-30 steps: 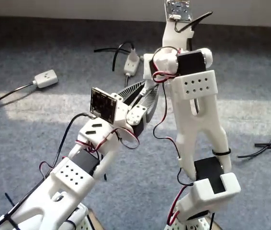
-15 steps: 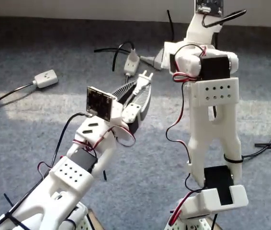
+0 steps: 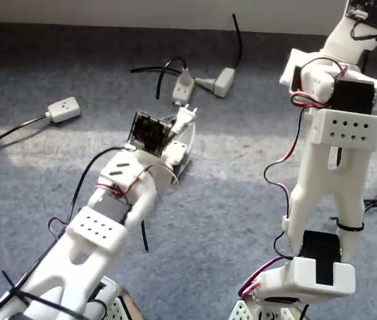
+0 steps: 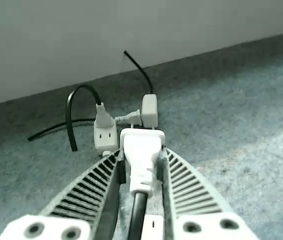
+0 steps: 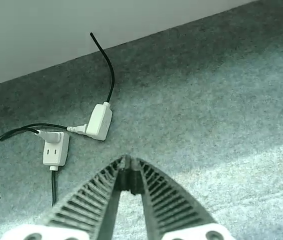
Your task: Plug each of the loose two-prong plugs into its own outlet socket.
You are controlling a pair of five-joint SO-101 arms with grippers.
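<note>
- Plug (image 4: 140, 160) hangs above the worktop (image 3: 35, 200) — not yet in; I judge its plugging remains.
- Left tool (image 4: 141, 151) clamps it by the body; right tool (image 5: 127, 162) is closed, empty.
- Nearest socket (image 4: 105, 136) lies unfilled below the left tool.

grey carpet (image 3: 242, 193) with a sunlit band meets a pale wall (image 4: 131, 25).

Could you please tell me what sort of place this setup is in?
Probably an indoor robotics test area: grey carpet meeting a plain wall, two white arms, and a corded socket and plug set out for practice.
</note>
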